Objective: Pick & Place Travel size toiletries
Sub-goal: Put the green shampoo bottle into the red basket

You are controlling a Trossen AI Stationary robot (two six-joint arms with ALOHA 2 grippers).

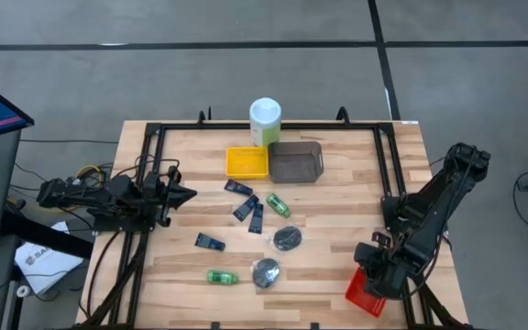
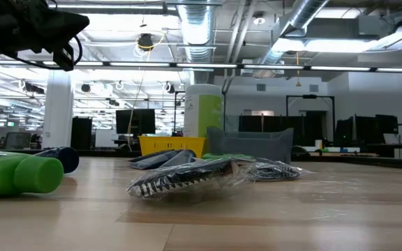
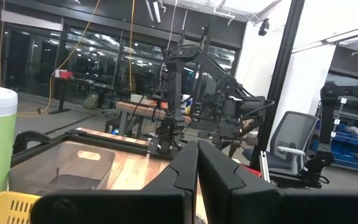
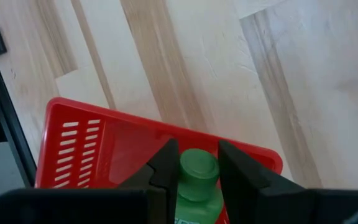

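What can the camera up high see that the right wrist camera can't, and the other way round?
Only the high view shows the left gripper waiting at the table's left edge, the yellow tray, grey tray and the toiletries lying mid-table. Only the right wrist view shows the green bottle pinched between the right gripper's fingers. Both show the red tray under the right gripper.

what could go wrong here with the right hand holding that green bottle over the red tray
The right hand grips the green bottle near its cap, above the red tray.

1. The tray sits at the table's front right corner; a push could slide it off.
2. A grip that close to the cap may let the bottle slip or swing.
3. The bottle is near the tray's wall, so it may land on the rim.
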